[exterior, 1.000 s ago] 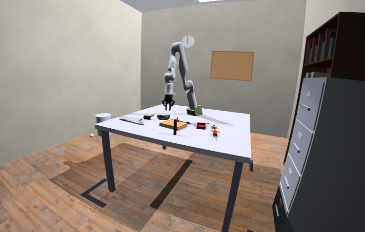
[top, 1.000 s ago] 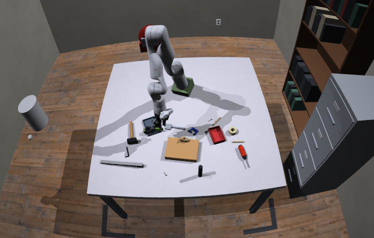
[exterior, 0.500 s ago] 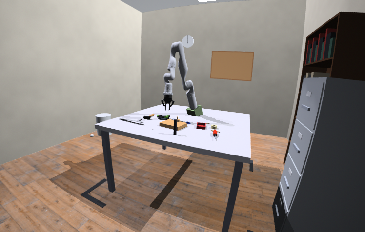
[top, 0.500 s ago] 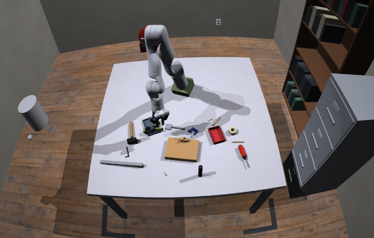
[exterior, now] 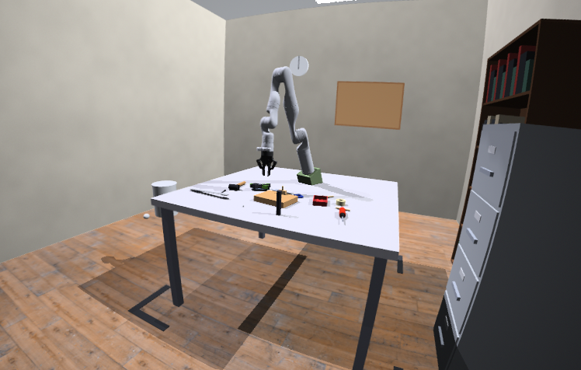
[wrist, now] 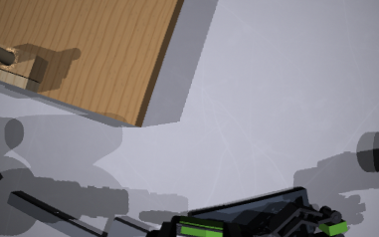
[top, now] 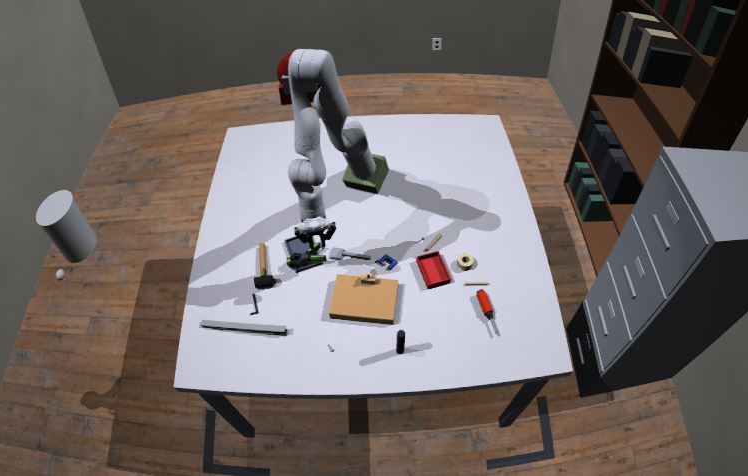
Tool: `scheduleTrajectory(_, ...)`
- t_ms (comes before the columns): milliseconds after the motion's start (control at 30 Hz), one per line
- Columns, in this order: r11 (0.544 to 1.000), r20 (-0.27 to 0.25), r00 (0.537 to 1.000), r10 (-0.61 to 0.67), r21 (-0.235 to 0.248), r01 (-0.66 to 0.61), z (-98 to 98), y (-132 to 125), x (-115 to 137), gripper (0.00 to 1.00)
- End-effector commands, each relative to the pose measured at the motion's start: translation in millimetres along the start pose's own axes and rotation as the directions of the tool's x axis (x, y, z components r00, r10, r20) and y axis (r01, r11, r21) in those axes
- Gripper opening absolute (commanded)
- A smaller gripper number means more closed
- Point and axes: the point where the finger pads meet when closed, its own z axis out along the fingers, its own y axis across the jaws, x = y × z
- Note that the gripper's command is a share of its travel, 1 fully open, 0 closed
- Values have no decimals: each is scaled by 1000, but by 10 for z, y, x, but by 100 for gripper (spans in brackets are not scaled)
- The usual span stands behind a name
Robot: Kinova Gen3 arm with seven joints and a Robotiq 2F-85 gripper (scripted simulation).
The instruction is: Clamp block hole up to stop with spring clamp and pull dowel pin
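1. Grey bar (top: 243,327) (exterior: 210,193) lies at the far left in the top view. Black hex key (top: 255,304) is near it.
2. Mallet (top: 262,260) (exterior: 236,186): wood handle, black head, lying flat.
3. Dark tray (top: 295,247) next, black-and-green clamp (top: 301,258) (exterior: 260,186) (wrist: 201,224) at it. Can't tell if it sits inside or over the rim.
4. Gripper (top: 317,242) (exterior: 266,174) (wrist: 199,232) hangs above the table, over the tray area, pointing down. Fingers apart with a narrow gap, nothing held. Wrist view has the clamp's green part between the tips, but the exterior view puts the tips well above it.
5. Scraper (top: 350,254), grey blade, dark handle, lies between tray and blue C-shaped piece (top: 389,259) (exterior: 298,195).
6. Bench board (top: 364,299) (exterior: 276,198) (wrist: 98,55) is flat on the table. Small wooden block (top: 368,280) (wrist: 27,64) sits on it near one long edge, beside a pale wood strip (wrist: 12,79). Can't tell if anything loose is wedged there.
7. Dowel pin (top: 368,275) (exterior: 282,188) (wrist: 0,54) sticks up out of the block. No clamp on the block.
8. Black cylinder (top: 400,342) (exterior: 278,203) stands upright.
9. Red tray (top: 433,270) (exterior: 320,200), then tape roll (top: 460,262) (exterior: 340,201).
10. Red-handled screwdriver (top: 484,303) (exterior: 342,211) is far right.
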Motion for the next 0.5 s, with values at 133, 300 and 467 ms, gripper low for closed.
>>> scheduleTrajectory(133,990,2,990,139,-1,-139,11,37,-76,34)
scheduleTrajectory(300,973,4,973,231,0,-231,20,59,-130,34)
scheduleTrajectory(467,959,5,959,283,1,-283,25,71,-161,34)
